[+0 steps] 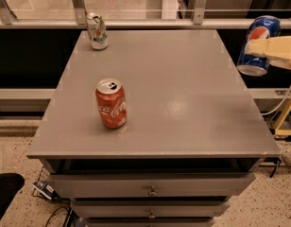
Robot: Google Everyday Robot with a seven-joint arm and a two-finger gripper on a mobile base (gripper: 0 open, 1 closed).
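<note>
My gripper [263, 48] comes in from the right edge of the camera view, shut on a blue Pepsi can [258, 45]. The can hangs tilted in the air just past the right edge of the grey table [183, 79], at about the height of its far half. A red Coca-Cola can [111, 103] stands upright on the left front part of the tabletop, far from the gripper. A white and green can [97, 30] stands at the far left corner.
The grey cabinet has drawers [150, 186] with small knobs below the front edge. A metal rail with posts [145, 22] runs behind the table. A yellow frame [285, 117] stands on the floor at right, and cables [51, 197] lie at lower left.
</note>
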